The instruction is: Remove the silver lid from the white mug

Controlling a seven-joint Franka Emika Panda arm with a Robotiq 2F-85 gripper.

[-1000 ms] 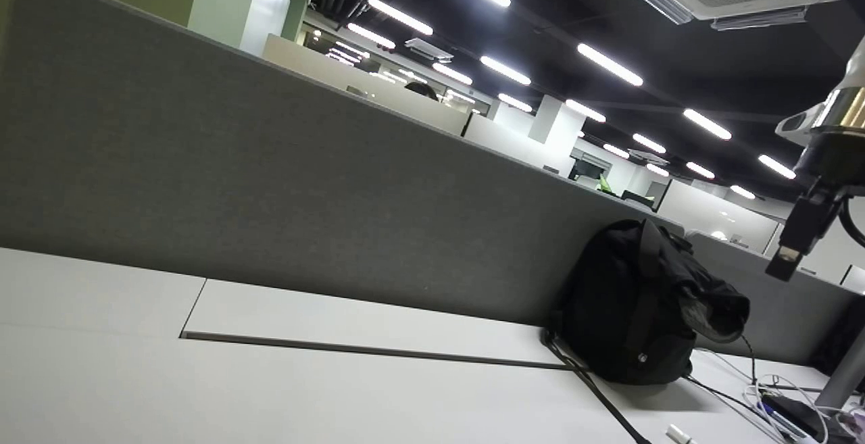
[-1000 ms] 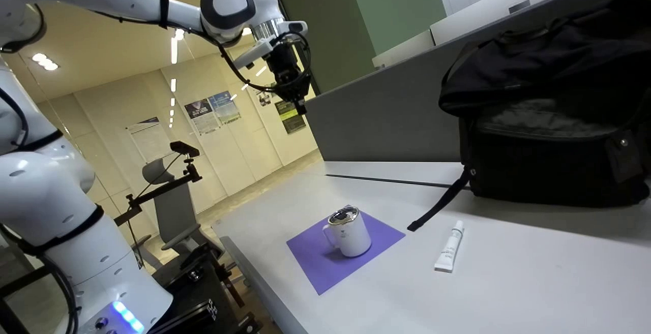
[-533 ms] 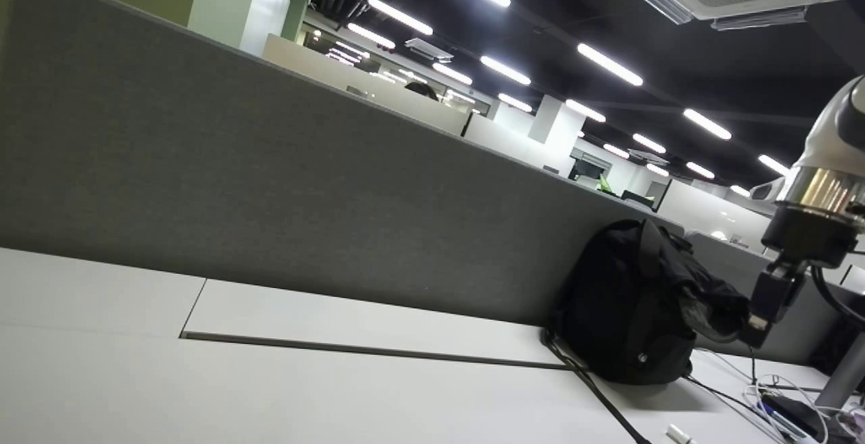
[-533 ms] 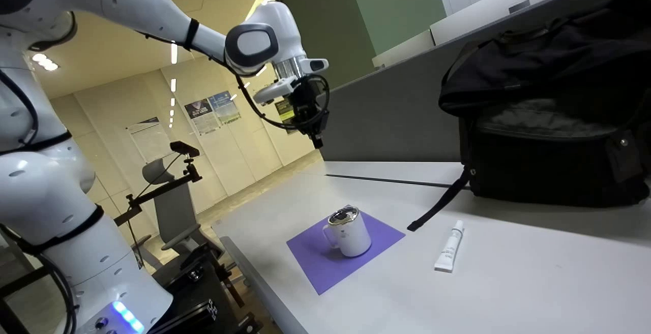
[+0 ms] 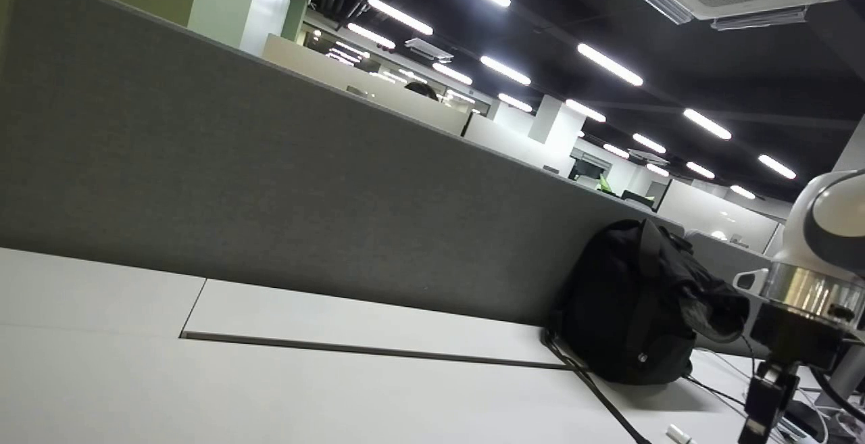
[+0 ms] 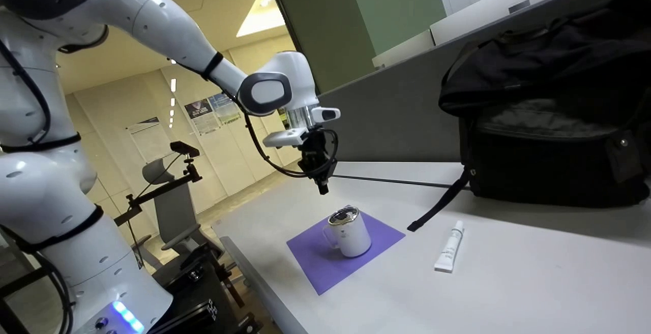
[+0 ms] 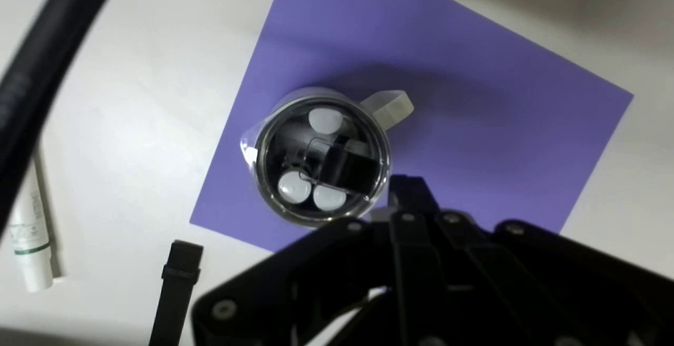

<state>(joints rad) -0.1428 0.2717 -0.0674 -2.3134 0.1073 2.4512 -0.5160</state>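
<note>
Mug (image 6: 354, 240) stands upright on purple sheet (image 6: 322, 274), silver lid (image 6: 344, 215) covering its mouth.

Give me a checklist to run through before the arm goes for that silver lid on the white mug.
1. The silver lid on the white mug: ok, it covers the top.
2. Mug upright on the purple sheet: ok, it stands within the edges.
3. Nearby things out of the way: ok, the white tube and black strap lie apart from the mug.
4. The gripper open for a grasp: not ok, it is shut.
5. The gripper squarely above the lid: cannot tell; it hangs higher, apart from the mug, but these angles don't settle alignment.
6. Lid loose enough to lift: cannot tell, nothing shows how tightly it fits.
</note>
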